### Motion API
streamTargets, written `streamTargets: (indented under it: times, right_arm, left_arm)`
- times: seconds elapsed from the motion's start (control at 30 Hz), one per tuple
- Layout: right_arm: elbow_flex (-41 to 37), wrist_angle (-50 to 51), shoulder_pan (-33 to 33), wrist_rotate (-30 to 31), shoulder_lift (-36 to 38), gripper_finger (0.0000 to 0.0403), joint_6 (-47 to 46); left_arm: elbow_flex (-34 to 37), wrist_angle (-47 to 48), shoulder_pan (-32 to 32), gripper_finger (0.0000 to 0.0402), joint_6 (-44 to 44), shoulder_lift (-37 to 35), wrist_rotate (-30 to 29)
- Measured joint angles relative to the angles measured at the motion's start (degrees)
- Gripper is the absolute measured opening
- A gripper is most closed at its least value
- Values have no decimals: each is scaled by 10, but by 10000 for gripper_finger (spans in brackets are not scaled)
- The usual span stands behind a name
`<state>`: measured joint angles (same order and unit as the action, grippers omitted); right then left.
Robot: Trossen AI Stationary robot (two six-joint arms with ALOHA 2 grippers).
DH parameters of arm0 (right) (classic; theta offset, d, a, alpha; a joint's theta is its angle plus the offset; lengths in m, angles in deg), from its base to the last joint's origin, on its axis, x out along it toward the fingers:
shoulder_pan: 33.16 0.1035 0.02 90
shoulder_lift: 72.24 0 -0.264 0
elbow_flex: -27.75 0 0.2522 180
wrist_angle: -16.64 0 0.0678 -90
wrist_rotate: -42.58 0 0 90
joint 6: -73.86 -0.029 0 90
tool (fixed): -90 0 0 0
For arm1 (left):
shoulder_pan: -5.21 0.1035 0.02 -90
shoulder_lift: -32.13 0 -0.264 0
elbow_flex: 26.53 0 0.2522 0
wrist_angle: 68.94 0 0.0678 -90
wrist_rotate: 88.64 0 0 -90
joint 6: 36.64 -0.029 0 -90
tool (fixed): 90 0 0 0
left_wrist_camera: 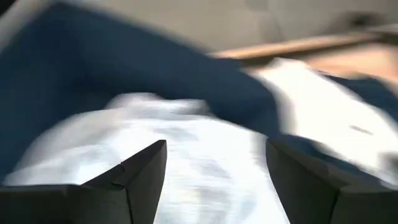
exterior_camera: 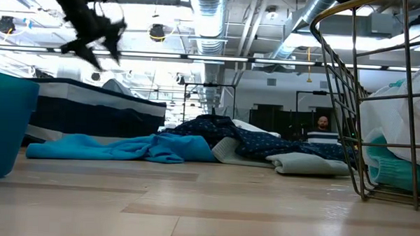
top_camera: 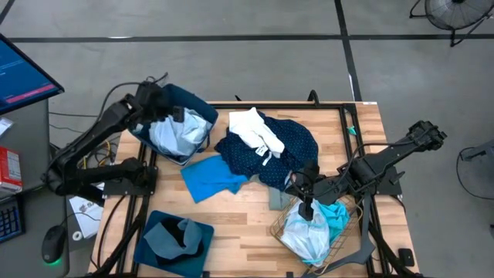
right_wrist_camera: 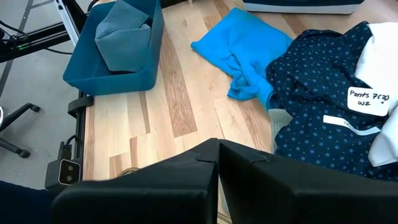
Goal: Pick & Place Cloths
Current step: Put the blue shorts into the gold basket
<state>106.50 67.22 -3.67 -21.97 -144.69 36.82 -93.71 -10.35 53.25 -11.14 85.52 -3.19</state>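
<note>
High view, looking straight down: a wooden table [top_camera: 231, 224] holds scattered cloths. The left gripper [top_camera: 164, 108] moves over a dark blue fabric bin [top_camera: 197, 104] at the table's far left corner. Its jaws stand wide apart with nothing between them, and a pale blue-white cloth [top_camera: 179, 135] lies in the bin directly below. From the left wrist view, the same pale cloth [left_wrist_camera: 205, 168] fills the space beneath the open fingers [left_wrist_camera: 140, 177].

The right gripper [top_camera: 306, 207] hangs over a wire mesh basket [top_camera: 279, 229] at the near right corner, its jaws pressed shut on nothing, above a whitish cloth [top_camera: 305, 235] and a cyan one lying in the basket.

Between the arms, a bright cyan cloth [top_camera: 210, 176] lies flat on the wood, touching a heap of navy dotted cloth [top_camera: 289, 143] with a white garment [top_camera: 251, 127] on top. A grey cloth [top_camera: 174, 235] sits in a second blue bin [top_camera: 150, 251] at the near left corner.

Judging by this, the left arm is moving empty above the far bin, on its way to the next cloth. The next move would call for reaching toward the cloths remaining on the table, likely the cyan one nearest it.
</note>
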Motion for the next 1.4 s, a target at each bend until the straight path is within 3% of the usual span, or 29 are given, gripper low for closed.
streamTargets:
  times: [0.13,0.23,0.47,0.63,0.97,1.4]
  right_arm:
    - [0,2,0,0,0,6,1]
    - [0,2,0,0,0,6,1]
    - [0,2,0,1,0,6,0]
    - [0,-2,-1,1,0,6,-5]
    - [0,-7,0,1,0,6,-5]
    - [0,-8,0,1,0,6,-5]
  left_arm:
    - [-6,-96,-76,253,-29,-21,137]
    - [-7,-153,-170,253,-48,-34,154]
    - [10,-168,-400,253,-70,-16,3]
    - [34,-176,-504,253,-69,50,-102]
    - [79,-264,-573,253,-42,218,-115]
    - [112,-375,-580,253,-71,376,-152]
